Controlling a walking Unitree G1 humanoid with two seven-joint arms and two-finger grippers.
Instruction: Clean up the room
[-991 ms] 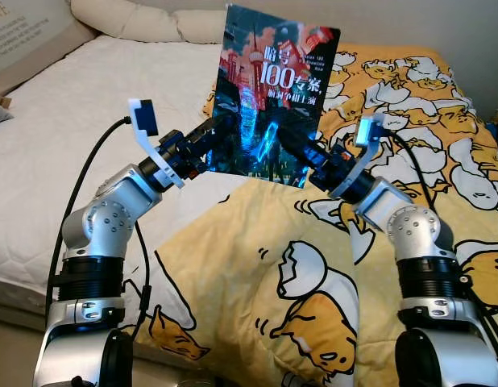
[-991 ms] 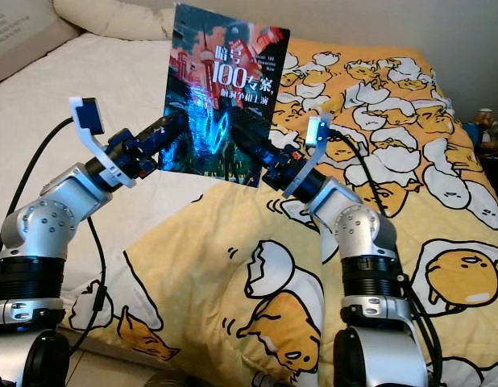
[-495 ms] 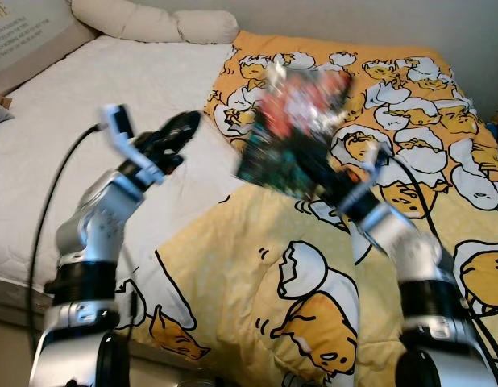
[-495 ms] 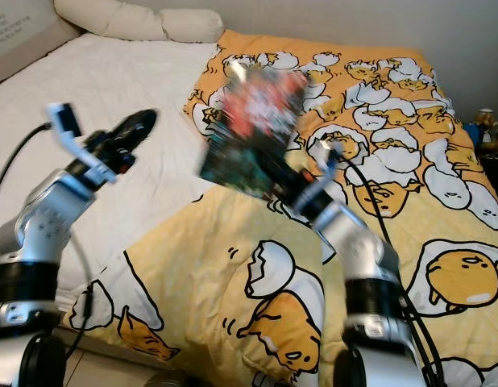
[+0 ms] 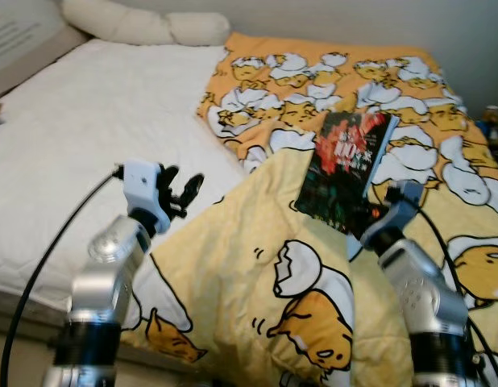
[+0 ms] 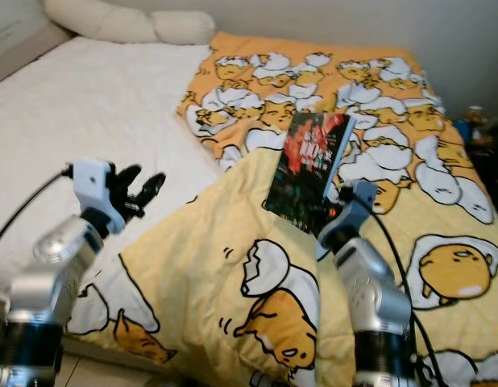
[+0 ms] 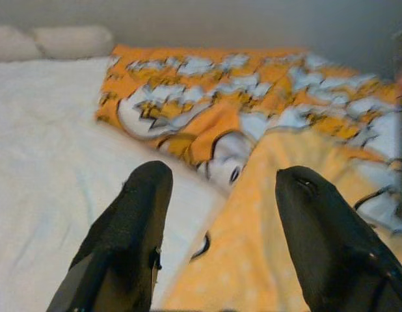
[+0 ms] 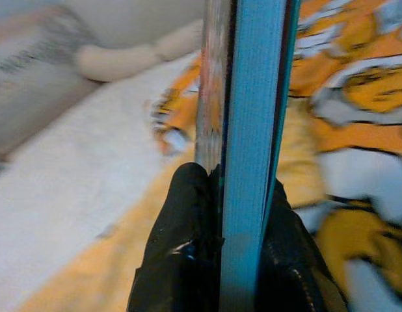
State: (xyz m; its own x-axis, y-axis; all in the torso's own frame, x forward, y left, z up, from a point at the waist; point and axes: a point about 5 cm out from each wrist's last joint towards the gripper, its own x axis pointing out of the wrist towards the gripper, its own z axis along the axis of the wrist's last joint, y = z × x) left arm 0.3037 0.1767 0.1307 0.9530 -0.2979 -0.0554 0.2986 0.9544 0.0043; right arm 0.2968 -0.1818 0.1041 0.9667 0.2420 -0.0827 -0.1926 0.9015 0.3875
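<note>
A dark book (image 5: 346, 170) with a red and blue city cover leans tilted above the yellow egg-print duvet (image 5: 257, 282). My right gripper (image 5: 368, 216) is shut on its lower edge; in the right wrist view the two black fingers (image 8: 181, 253) pinch the book edge-on, its blue page edges in view. My left gripper (image 5: 184, 192) hangs open over the seam between the white sheet and the duvet, holding nothing. In the left wrist view its fingers (image 7: 133, 234) stand well apart.
The white bed sheet (image 5: 96, 121) covers the left half of the bed, with pillows (image 5: 140, 26) along the head. A grey wall runs behind. Small objects (image 6: 475, 121) sit off the bed's far right edge.
My left gripper has let go of the book and dropped back to the left, open. My right arm has lowered the book to the right, down near the duvet. The camera has shifted.
</note>
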